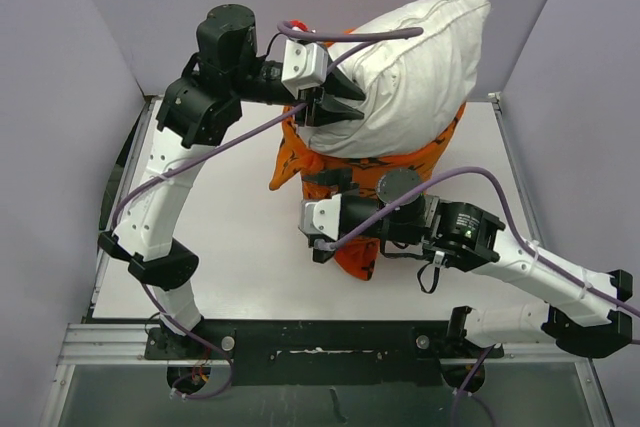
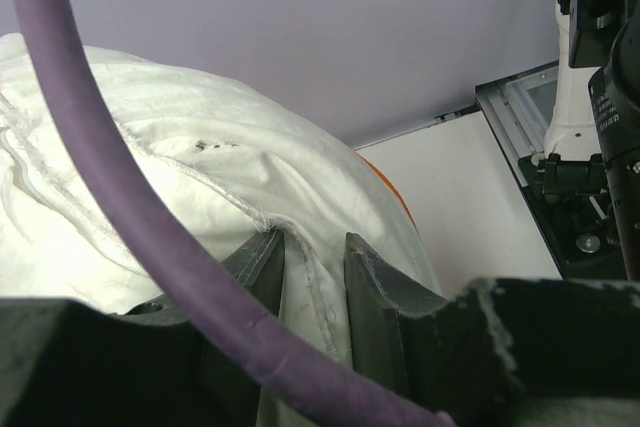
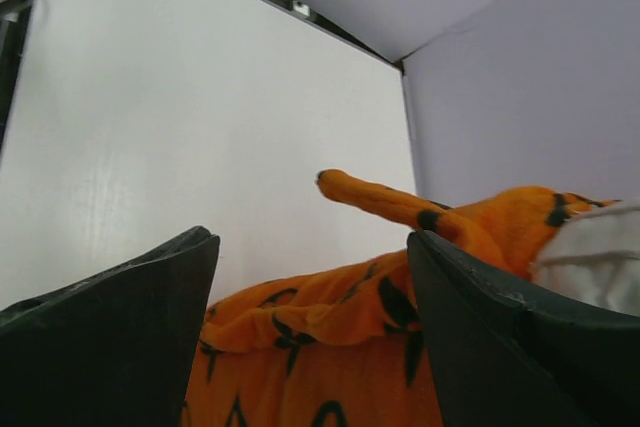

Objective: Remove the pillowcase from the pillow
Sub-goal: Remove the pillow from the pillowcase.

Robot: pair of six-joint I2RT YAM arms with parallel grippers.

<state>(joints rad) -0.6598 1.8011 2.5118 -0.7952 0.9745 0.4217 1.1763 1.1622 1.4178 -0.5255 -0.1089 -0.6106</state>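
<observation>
The white pillow (image 1: 420,57) is held up off the table, tilted, its upper end high at the back right. My left gripper (image 1: 340,107) is shut on its seamed lower-left edge; in the left wrist view the seam (image 2: 315,247) runs between the two dark fingers (image 2: 370,272). The orange pillowcase (image 1: 300,162) with black motifs is bunched around the pillow's lower end and hangs to the table. My right gripper (image 1: 316,215) is low at the front of it, open wide. Between its fingers (image 3: 312,242) lies a rolled fold of the pillowcase (image 3: 320,347), unclamped. A bit of pillow (image 3: 590,257) shows at right.
The white table (image 1: 230,247) is boxed in by pale walls on the left, back and right. A black and metal rail (image 1: 300,337) runs along the near edge by the arm bases. The left arm's purple cable (image 2: 100,177) arcs over the pillow.
</observation>
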